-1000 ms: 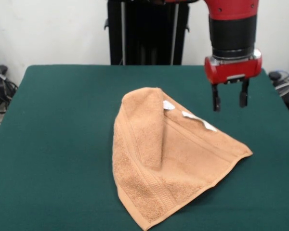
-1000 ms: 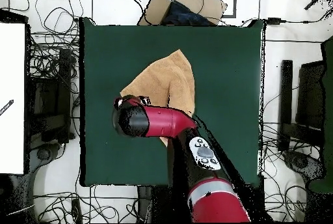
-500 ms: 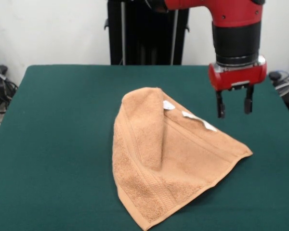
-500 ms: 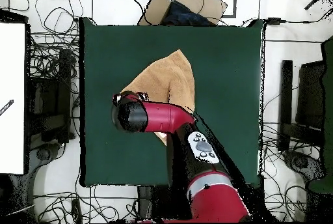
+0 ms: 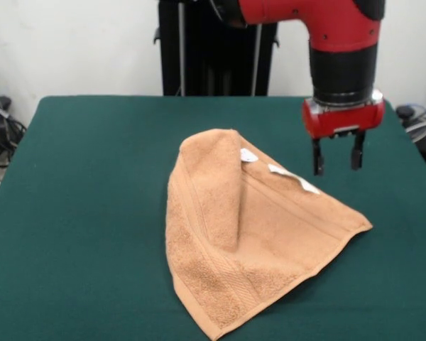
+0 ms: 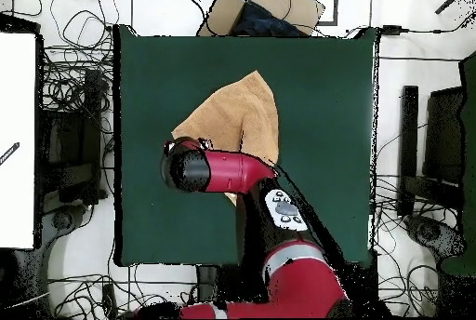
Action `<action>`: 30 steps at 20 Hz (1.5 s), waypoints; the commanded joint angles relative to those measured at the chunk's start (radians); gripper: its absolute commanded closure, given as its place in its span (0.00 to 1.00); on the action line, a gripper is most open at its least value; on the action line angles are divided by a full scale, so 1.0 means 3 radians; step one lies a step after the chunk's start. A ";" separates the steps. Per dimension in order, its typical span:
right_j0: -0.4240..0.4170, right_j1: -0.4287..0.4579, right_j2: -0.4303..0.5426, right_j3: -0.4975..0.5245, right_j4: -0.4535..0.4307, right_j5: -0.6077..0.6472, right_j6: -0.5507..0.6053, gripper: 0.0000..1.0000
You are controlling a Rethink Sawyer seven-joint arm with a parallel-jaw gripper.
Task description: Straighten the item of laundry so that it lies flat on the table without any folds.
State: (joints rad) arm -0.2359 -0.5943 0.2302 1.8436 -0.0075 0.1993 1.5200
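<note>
The peach-orange towel point(image 5: 250, 238) lies folded on the dark green table point(image 5: 85, 185), one flap turned over along its left side, with white labels point(image 5: 291, 177) at its far right edge. In the overhead view the towel point(image 6: 237, 112) reaches out from under the arm. My gripper point(image 5: 336, 169) is open and empty. It hangs above the table just right of the towel's labelled edge, apart from the cloth. In the overhead view the arm's head point(image 6: 191, 169) hides the fingers.
The black pedestal point(image 5: 216, 46) stands behind the table's far edge. Cables and dark gear point(image 5: 0, 131) lie off the table's left side. A cardboard box point(image 6: 265, 7) sits past the table's edge in the overhead view. A white board point(image 6: 17, 140) stands at the left.
The gripper dropped and drifted right half a second ago, and has now come back a little to the left and slightly down. The towel has not moved.
</note>
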 commanded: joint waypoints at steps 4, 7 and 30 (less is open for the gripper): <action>0.0003 0.0572 -0.0097 -0.0162 -0.0062 0.0009 0.0442 0.00; -0.0020 0.0644 -0.0087 -0.0171 -0.0089 -0.0138 0.0459 0.00; -0.0293 0.0996 0.0009 -0.0138 -0.0415 -0.1040 0.0595 0.00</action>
State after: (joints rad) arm -0.2733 -0.4141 0.2433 1.8672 -0.0992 0.0425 1.5200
